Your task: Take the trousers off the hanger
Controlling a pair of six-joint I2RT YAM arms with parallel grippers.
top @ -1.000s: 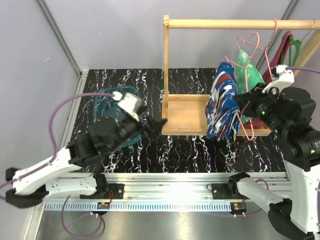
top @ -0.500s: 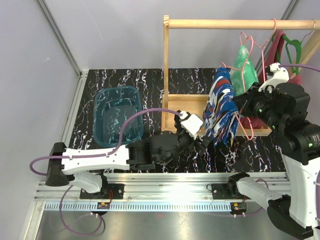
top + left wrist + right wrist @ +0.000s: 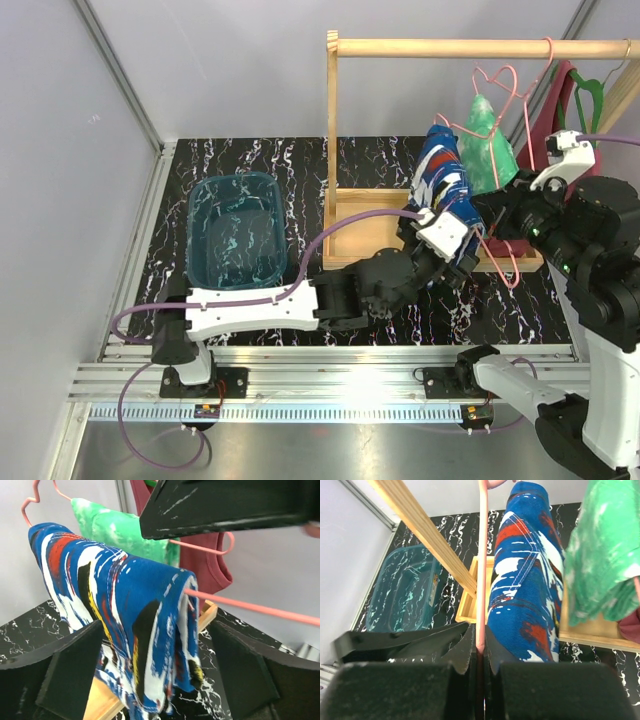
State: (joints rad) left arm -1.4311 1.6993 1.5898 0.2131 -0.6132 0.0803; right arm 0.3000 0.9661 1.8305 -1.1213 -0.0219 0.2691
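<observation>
Okay, left hand (image 3: 156, 645) is wide open, one black finger on each side of the blue trousers (image 3: 125, 610). The cloth hangs in the gap and is not pinched; can't tell if either of the fingers (image 3: 75, 675) touches it. The blue trousers, with white, red and yellow patches, are folded over a pink wire hanger (image 3: 250, 607), whose bar sticks out of the fold to the right.

Right hand (image 3: 481, 647) is clamped tight on the pink wire just right of the blue cloth, with no gap showing between its fingers. The hanger is tilted, so the blue trousers swing left and lean toward the left arm.

Green trousers (image 3: 487, 150), mottled white, hang just right of the blue pair and a bit farther back, also on pink wire; can't tell if it is the same hanger. Maroon top (image 3: 558, 105) hangs at the far right end.

All of it is under the rail of the wooden rack (image 3: 450, 47), which stands on the right far part of the black marbled worktop (image 3: 300, 160). Teal bin (image 3: 194, 235) sits on the left, well apart from the rack. From above, the left arm reaches across from the near left to the trousers.
</observation>
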